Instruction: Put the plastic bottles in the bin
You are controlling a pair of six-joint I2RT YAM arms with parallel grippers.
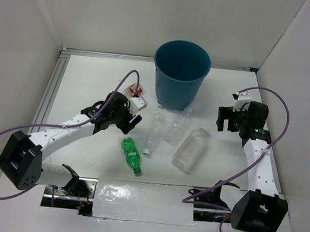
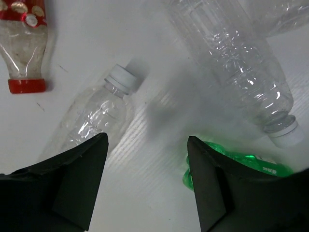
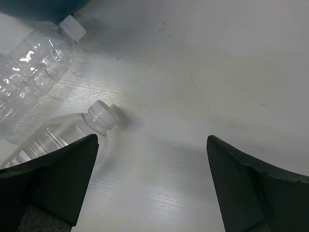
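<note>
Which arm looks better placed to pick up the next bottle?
Left, probably. The left fingers hang open among bottles: a slim clear bottle beside one, the green bottle beside the other. The right fingers are open over bare table, bottles off to one side.

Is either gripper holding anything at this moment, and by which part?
Nothing is held. The left gripper and right gripper are both open, with only bare table showing between the right one's fingers.
</note>
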